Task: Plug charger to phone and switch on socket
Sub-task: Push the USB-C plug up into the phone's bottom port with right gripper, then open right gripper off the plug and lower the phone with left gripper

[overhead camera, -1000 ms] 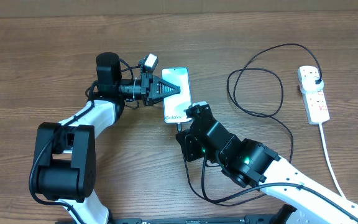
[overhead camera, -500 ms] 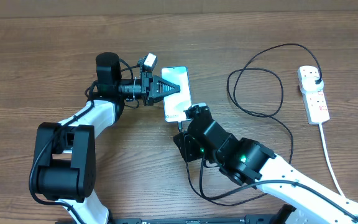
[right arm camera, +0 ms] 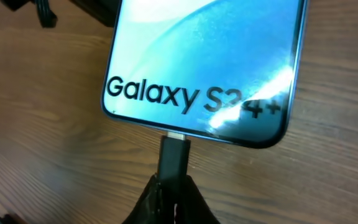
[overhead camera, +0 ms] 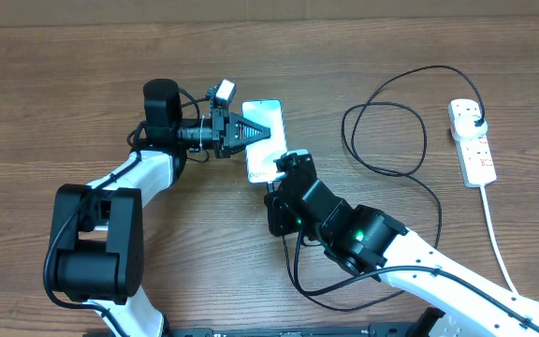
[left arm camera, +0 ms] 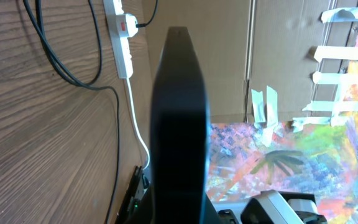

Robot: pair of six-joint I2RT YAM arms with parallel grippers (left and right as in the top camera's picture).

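Squeezing right fingers (right arm camera: 157, 200) shut just now on the charger (right arm camera: 174, 155) tip, at the phone (right arm camera: 204, 56) hole.
Holding phone above tabletop (overhead camera: 82, 75) with shut left fingers (overhead camera: 251, 132); getting close to plugging in.

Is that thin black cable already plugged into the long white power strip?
Yes, in the overhead view the thin black cable ends in a white plug seated in the end outlet of the white power strip.

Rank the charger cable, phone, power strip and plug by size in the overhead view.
Largest: the cable, its loops spread widest.
Next: phone and power strip, about equal length; the phone is partly hidden, so I won't rank them.
Smallest: the plug.
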